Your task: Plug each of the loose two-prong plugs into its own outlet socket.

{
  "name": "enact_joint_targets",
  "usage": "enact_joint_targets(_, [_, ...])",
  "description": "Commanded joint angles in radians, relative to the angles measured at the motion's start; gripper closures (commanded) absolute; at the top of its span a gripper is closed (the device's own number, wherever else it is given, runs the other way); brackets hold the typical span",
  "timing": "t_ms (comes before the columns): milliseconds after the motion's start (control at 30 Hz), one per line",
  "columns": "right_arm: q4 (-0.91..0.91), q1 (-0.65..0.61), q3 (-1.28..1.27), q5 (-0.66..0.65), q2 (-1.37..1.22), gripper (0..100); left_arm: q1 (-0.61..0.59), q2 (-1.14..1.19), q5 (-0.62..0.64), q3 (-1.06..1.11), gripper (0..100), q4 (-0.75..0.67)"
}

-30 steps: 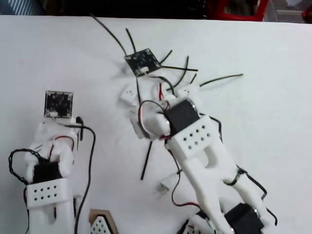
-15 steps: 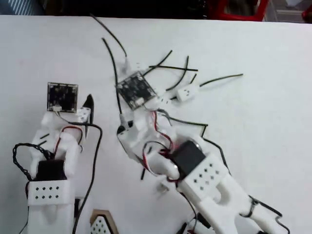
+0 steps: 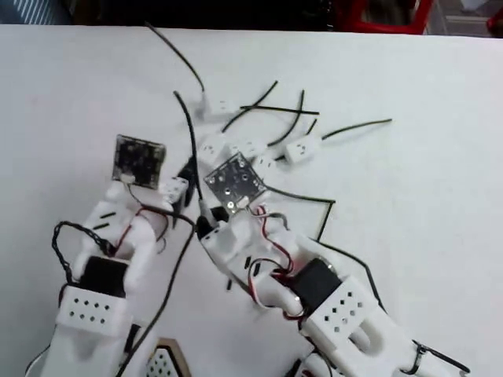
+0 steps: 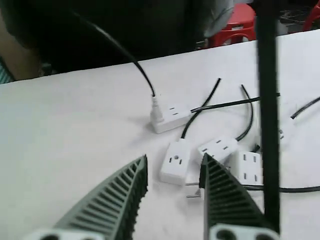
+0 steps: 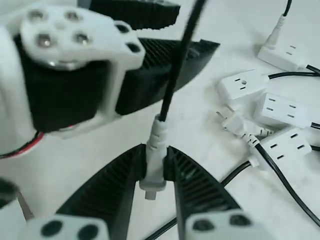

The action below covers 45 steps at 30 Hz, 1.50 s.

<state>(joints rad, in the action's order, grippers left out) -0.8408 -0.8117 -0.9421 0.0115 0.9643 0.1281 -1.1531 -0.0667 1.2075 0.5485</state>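
- the right end effector [image 5: 156, 150] is squeezed almost closed on a white plug [image 5: 152, 172]
- the plug sits right between its two fingers, with the prong end in toward the wrist
- a black cord [image 5: 177, 65] comes out of that plug and goes past the fingertips, away from the right end effector
- the left end effector [image 4: 174, 158] is wide open and has nothing in it
- it is close to the right end effector, just past the right one's fingertips
- a white outlet socket [image 4: 172, 172] lies flat on the white tabletop [image 3: 440, 196], just ahead of the left end effector's open fingers
- a second outlet socket [image 4: 217, 149] lies beside it, near the tip of one finger
- a loose plug [image 5: 232, 122] lies on the tabletop among these sockets, ahead of the right end effector and off to one side
- farther ahead of the left end effector there is a far outlet socket [image 4: 172, 116] with a plug already in it
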Motion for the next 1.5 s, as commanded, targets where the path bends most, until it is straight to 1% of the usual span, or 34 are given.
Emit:
enact_joint_targets(0, [0.024, 0.016, 0.008, -0.009, 0.021, 98.1, 0.120, -0.018, -0.044, -0.069, 82, -0.018])
enact_joint_targets(100, [0.024, 0.042, 0.002, -0.009, 0.021, 98.1, 0.162, -0.018, -0.100, -0.064, 82, -0.018])
enact_joint_targets(400, [0.025, 0.048, -0.021, -0.009, 0.021, 98.1, 0.174, -0.016, -0.104, -0.051, 82, -0.011])
enact_joint_targets(467, [0.025, 0.048, -0.021, -0.009, 0.021, 98.1, 0.200, -0.016, -0.110, -0.040, 82, -0.009])
enact_joint_targets(567, [0.025, 0.048, -0.023, -0.009, 0.021, 98.1, 0.255, -0.016, -0.193, -0.021, 82, -0.005])
enact_joint_targets(633, [0.025, 0.048, -0.026, -0.008, 0.019, 98.1, 0.262, -0.016, -0.201, -0.018, 82, -0.009])
enact_joint_targets(733, [0.025, 0.048, -0.034, -0.006, 0.019, 98.1, 0.237, -0.016, -0.172, -0.014, 82, -0.011])
enact_joint_targets(867, [0.035, 0.085, -0.032, -0.003, 0.019, 98.1, 0.151, -0.016, -0.109, -0.017, 82, -0.011])
enact_joint_targets(967, [0.087, 0.171, -0.032, -0.002, 0.019, 98.1, 0.065, -0.015, -0.069, -0.020, 82, -0.012])
enact_joint_targets(1033, [0.130, 0.231, -0.034, 0.000, 0.019, 98.1, 0.015, -0.010, -0.064, -0.020, 82, -0.012])
enact_joint_targets(1133, [0.182, 0.309, -0.034, 0.063, 0.019, 98.1, -0.038, -0.008, -0.064, -0.020, 82, -0.003])
enact_joint_targets(1233, [0.209, 0.357, -0.035, 0.091, 0.018, 98.1, -0.077, -0.008, -0.064, -0.026, 82, 0.008])
enact_joint_targets(1333, [0.211, 0.384, -0.035, 0.092, 0.018, 98.1, -0.081, 0.022, -0.066, -0.107, 82, 0.091])
enact_joint_targets(1400, [0.211, 0.397, -0.035, 0.092, 0.018, 98.1, -0.076, 0.093, -0.068, -0.196, 81, 0.153])
enact_joint_targets(1467, [0.225, 0.397, -0.049, 0.103, 0.018, 98.1, -0.074, 0.193, -0.069, -0.301, 79, 0.215])
